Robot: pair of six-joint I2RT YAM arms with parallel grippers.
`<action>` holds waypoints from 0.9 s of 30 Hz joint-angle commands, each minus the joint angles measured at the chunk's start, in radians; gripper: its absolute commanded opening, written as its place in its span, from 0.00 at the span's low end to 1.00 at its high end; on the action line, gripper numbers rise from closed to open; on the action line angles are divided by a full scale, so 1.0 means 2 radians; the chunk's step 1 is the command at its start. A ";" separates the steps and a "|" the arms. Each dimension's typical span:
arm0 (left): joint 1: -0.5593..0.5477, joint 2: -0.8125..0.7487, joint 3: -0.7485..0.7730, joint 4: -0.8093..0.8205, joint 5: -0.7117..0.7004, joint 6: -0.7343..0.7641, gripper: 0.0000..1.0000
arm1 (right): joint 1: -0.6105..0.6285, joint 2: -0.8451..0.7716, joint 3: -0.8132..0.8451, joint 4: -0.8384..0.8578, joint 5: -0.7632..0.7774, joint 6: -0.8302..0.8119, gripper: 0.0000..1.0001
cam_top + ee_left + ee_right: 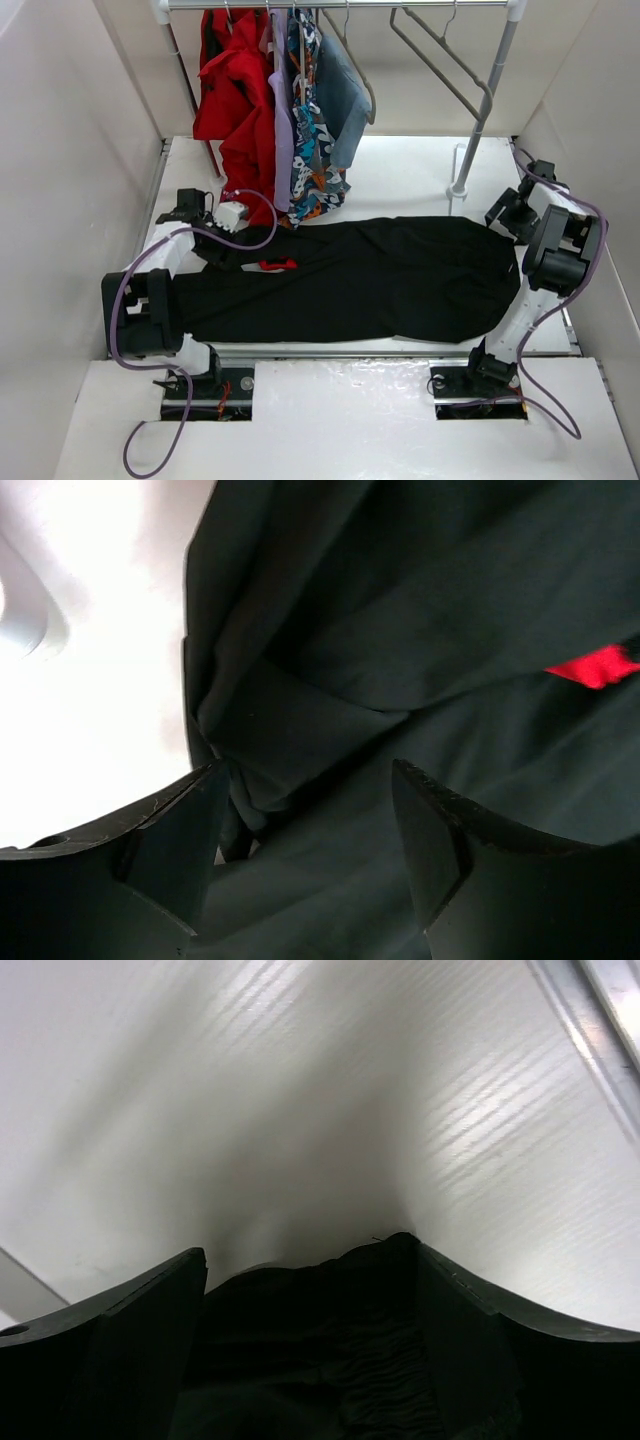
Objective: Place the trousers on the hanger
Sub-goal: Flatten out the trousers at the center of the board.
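Note:
The black trousers (360, 278) lie spread flat across the table, with a small red label (278, 264) near their left end. My left gripper (212, 252) is low over that left end. In the left wrist view it (308, 780) is open, with folded black cloth (300, 710) lying between its fingers and the red label (595, 666) off to the right. My right gripper (503, 220) is at the trousers' right end. It (310, 1260) is open, with the gathered edge of the trousers (330, 1340) between its fingers. The grey-beige hanger (440, 62) hangs on the rail at the upper right.
A clothes rail (340, 5) crosses the back, and its right post (482, 130) stands on the table behind the trousers. Red (235, 90), lilac (282, 130), patterned (315, 150) and blue-grey (345, 90) clothes hang at the left. White walls close in both sides.

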 commanded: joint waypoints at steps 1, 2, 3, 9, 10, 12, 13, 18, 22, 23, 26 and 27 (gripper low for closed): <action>-0.004 -0.019 0.031 -0.039 0.039 0.013 0.63 | -0.001 -0.011 0.023 -0.021 0.044 -0.022 0.88; -0.008 -0.019 0.031 -0.046 0.039 0.019 0.63 | -0.001 -0.015 0.029 -0.026 0.050 -0.028 0.90; -0.008 -0.011 0.031 -0.046 0.039 0.019 0.63 | -0.001 -0.025 0.029 -0.033 0.055 -0.038 0.90; -0.007 0.031 0.031 0.018 -0.077 -0.040 0.57 | -0.001 -0.043 0.020 -0.043 0.053 -0.055 0.96; -0.007 0.031 0.037 0.018 -0.083 -0.040 0.52 | -0.001 -0.035 0.015 -0.037 0.048 -0.055 0.96; -0.007 0.042 0.037 0.030 -0.093 -0.040 0.47 | -0.001 -0.020 0.009 -0.037 0.026 -0.055 1.00; -0.007 0.042 0.041 0.030 -0.093 -0.040 0.44 | -0.001 -0.004 0.009 -0.037 0.020 -0.055 1.00; -0.007 0.054 0.041 0.030 -0.093 -0.030 0.31 | 0.008 0.008 0.004 -0.027 0.030 -0.045 0.95; -0.007 0.054 0.037 0.042 -0.100 -0.030 0.06 | 0.013 0.004 -0.001 -0.022 0.016 -0.045 0.79; -0.007 0.059 0.032 0.050 -0.100 -0.030 0.01 | 0.013 0.004 -0.001 -0.016 0.007 -0.045 0.67; -0.007 0.059 0.040 0.057 -0.126 -0.020 0.00 | 0.013 0.009 0.015 -0.016 -0.006 -0.040 0.36; -0.007 0.055 0.045 0.057 -0.133 -0.020 0.00 | 0.013 0.014 0.022 -0.016 -0.006 -0.040 0.15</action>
